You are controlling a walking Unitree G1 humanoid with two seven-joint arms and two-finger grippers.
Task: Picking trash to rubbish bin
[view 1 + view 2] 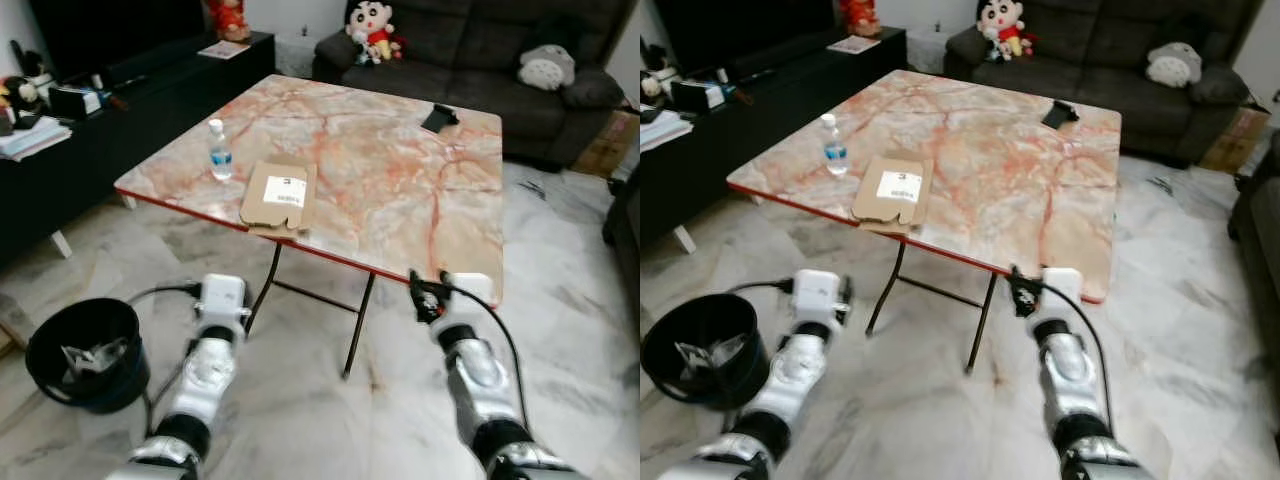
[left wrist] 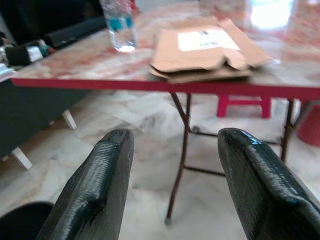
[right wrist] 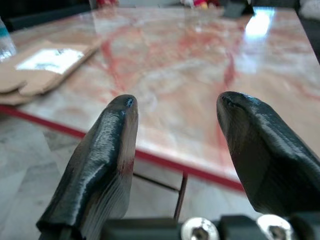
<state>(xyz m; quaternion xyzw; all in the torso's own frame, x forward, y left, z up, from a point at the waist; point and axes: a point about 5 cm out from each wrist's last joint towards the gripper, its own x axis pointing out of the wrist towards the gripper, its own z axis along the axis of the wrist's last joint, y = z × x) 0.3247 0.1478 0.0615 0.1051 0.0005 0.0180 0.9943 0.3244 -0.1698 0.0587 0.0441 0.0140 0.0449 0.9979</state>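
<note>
From the head views, the flat cardboard box (image 1: 279, 197) lies at the near edge of the marble table (image 1: 400, 180), with a water bottle (image 1: 220, 150) just beside it toward the left corner. The black bin (image 1: 85, 352) waits on the floor to the left. To grab well, I think the robot should step closer first.

In the left wrist view, the left tool (image 2: 172, 187) is spread wide and empty, below the table edge, the box ahead.

In the right wrist view, the right tool (image 3: 175, 165) is spread too, empty, the box well off.
</note>
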